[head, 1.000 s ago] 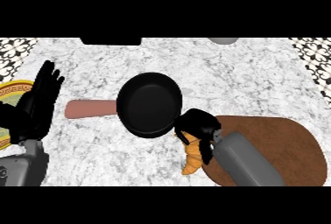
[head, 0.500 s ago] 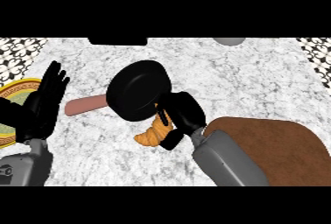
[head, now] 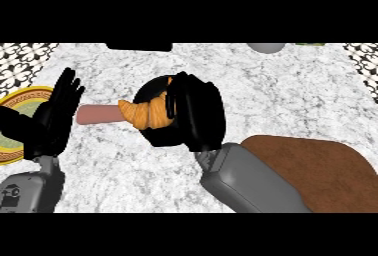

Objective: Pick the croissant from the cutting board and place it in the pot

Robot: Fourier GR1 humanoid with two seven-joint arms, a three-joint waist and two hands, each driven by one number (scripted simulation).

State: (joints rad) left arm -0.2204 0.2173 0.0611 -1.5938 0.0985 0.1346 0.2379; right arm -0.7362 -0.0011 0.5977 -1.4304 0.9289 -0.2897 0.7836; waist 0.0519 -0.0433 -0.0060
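Right hand [head: 193, 112], fingers curled round the golden-brown flaky croissant [head: 145, 112], has swung over from the brown wooden cutting board [head: 325, 170] to above the black round pot [head: 166, 132], so release looks next.

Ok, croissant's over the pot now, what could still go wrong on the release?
The croissant sticks out past the left rim of the pot, so on release it might tip onto the counter. The right hand hides most of the pot, so alignment is hard to judge. It could also nudge the pot's handle.

Bare counter [head: 295, 95] lies open right of the pot [head: 159, 137]; the left robot hand [head: 55, 117] stands beside its handle [head: 96, 114].
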